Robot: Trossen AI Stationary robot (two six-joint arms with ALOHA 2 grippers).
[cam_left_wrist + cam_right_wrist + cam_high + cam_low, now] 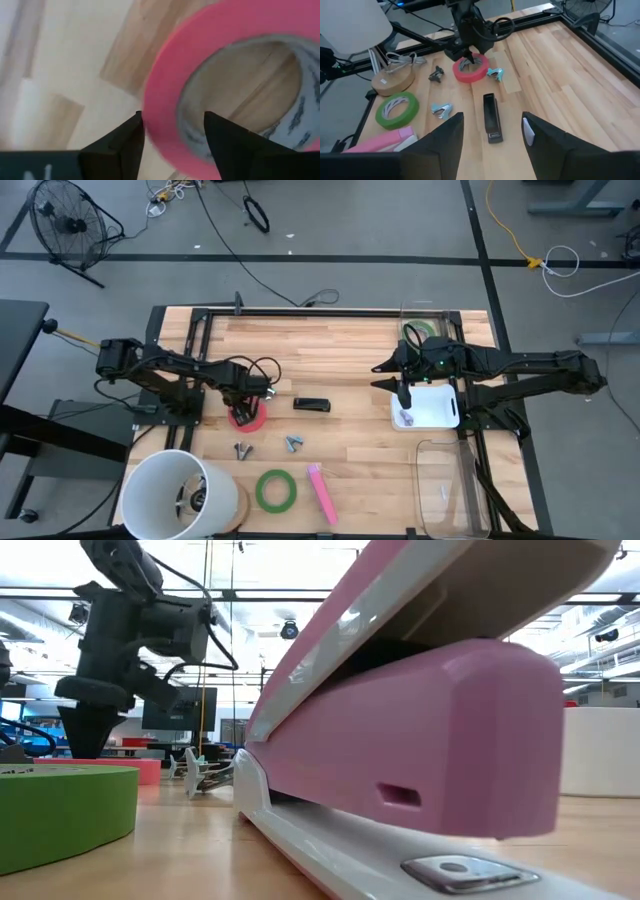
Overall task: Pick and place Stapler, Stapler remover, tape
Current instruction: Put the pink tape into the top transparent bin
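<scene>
L pincer [172, 145] straddles pink tape [220, 35] wall — open.

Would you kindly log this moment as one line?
left pincer: open, straddling pink tape wall | right pincer: open, above white tray | tape: on table

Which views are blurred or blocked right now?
Low view: the pink stapler sits against the lens and fills most of the frame. Left wrist view: the red-pink tape is soft and out of focus. High and right wrist views look clear.
</scene>
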